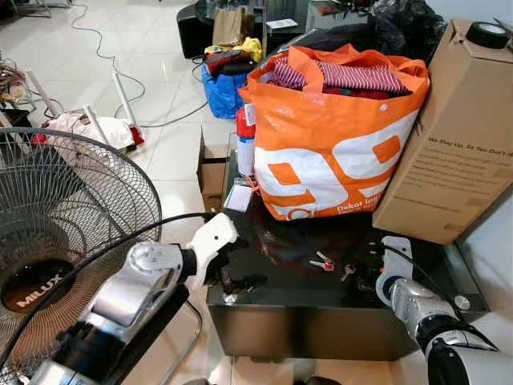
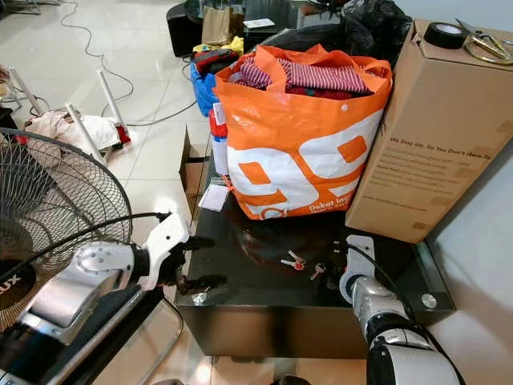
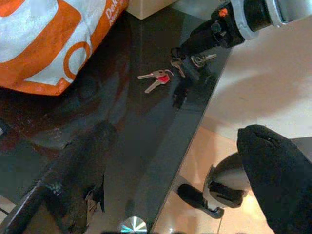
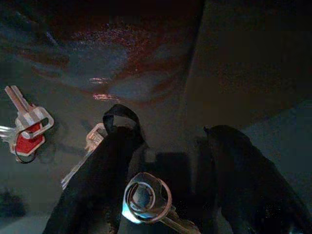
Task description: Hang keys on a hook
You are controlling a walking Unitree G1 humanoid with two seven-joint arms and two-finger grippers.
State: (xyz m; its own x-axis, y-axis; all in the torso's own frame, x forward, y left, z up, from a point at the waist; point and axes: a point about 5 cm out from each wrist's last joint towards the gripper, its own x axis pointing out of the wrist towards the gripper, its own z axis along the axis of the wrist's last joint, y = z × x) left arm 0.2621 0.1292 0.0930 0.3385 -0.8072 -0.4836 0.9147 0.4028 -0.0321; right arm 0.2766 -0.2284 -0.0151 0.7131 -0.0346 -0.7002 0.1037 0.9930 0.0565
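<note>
A small bunch of keys with a red tag [image 1: 322, 262] lies on the glossy black table [image 1: 264, 309], in front of the orange bag. A loose silver key [image 1: 348, 273] lies just to its right. My right gripper [image 4: 168, 126] is low over the table's front right part, open. A round-headed key [image 4: 146, 197] lies between its fingers, and the loose silver key [image 4: 90, 146] pokes out beside one finger. My left gripper [image 3: 178, 131] hovers at the table's front left corner, open wide and holding nothing.
An orange shopping bag [image 1: 337, 152] full of clothes and a tall cardboard box [image 1: 461, 136] fill the back of the table. A red and white spray can [image 1: 244, 140] stands beside the bag. A floor fan [image 1: 56, 216] is close on the left. Cables cross the tiled floor.
</note>
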